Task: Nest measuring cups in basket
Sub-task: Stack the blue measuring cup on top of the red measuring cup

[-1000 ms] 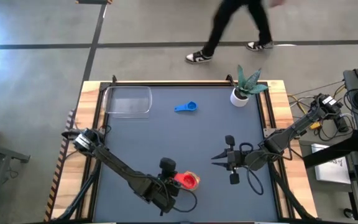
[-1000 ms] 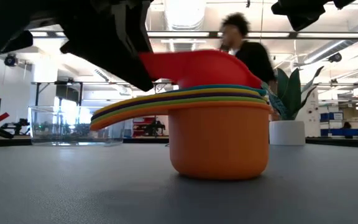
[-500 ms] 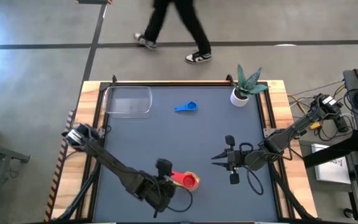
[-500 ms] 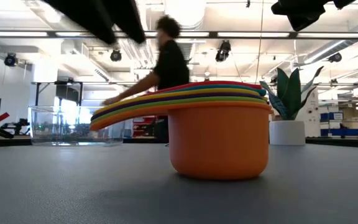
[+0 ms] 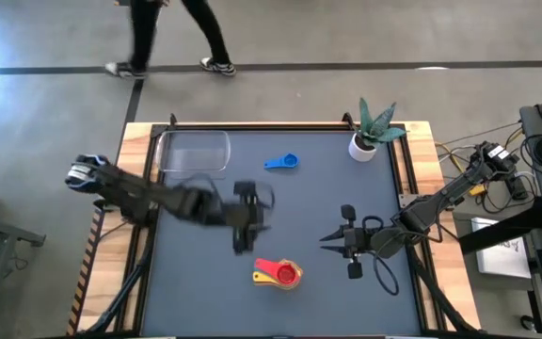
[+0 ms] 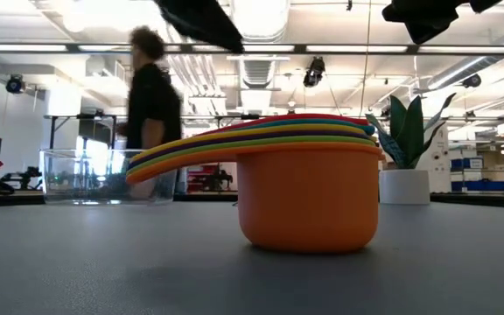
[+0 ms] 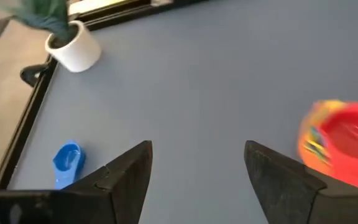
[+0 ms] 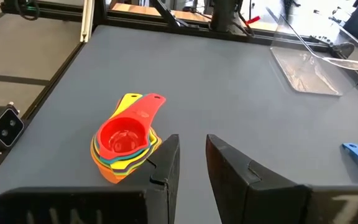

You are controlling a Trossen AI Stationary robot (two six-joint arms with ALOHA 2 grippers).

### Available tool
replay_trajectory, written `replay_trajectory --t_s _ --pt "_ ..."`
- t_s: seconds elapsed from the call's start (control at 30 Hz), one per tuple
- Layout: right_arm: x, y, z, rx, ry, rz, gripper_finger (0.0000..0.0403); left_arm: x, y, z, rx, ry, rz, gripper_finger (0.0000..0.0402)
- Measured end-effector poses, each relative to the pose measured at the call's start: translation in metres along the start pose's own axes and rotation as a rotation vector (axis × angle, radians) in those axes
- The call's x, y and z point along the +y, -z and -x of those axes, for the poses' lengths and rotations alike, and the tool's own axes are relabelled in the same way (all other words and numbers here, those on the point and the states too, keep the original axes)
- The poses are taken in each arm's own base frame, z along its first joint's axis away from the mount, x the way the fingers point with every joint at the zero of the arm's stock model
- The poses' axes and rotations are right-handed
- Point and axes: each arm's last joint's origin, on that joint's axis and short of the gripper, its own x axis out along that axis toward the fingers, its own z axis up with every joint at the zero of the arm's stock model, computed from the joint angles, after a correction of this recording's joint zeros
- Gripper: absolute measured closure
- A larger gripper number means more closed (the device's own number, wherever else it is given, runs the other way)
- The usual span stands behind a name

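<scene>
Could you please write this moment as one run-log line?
left claw: open, empty, above mid-table | right claw: waiting at right | nested cups: on table, red on top | blue cup: loose | basket: empty

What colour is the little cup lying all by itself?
Blue. The lone cup shows best in the high view.

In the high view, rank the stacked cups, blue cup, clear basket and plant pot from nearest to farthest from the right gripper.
From the right gripper, at the table's right:
1. Stacked cups, toward the near edge and to its left.
2. Blue cup and plant pot, both toward the far edge; too close to call.
3. Clear basket, far-left corner.
</scene>
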Motion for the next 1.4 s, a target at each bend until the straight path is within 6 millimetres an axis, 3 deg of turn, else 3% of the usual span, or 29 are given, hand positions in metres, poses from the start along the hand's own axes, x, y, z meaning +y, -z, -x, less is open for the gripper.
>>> replay_trajectory --t_s 0.27,0.5,0.8,1.07,1.23,1.4 --pt "0.000 0.002 -0.001 0.019 0.004 -0.005 0.0335 0.096 0.030 -0.028 -0.033 -0.076 0.113 0.0164" --pt "0.000 0.005 -0.001 0.042 0.009 0.007 0.0335 0.152 0.047 -0.059 -0.001 -0.097 0.135 0.0160" --pt "-0.001 0.007 -0.001 0.057 0.013 0.014 0.0335 0.200 0.044 -0.107 0.030 -0.093 0.111 0.0113" --pt "-0.001 0.008 -0.001 0.067 0.016 0.002 0.0335 0.227 0.041 -0.146 0.056 -0.054 0.113 0.0107" --pt "-0.002 0.010 -0.001 0.088 0.020 -0.008 0.0335 0.240 0.050 -0.159 0.069 -0.045 0.137 0.0107" --pt "-0.002 0.011 -0.001 0.092 0.020 -0.004 0.0335 0.248 0.056 -0.160 0.078 -0.055 0.152 0.0107"
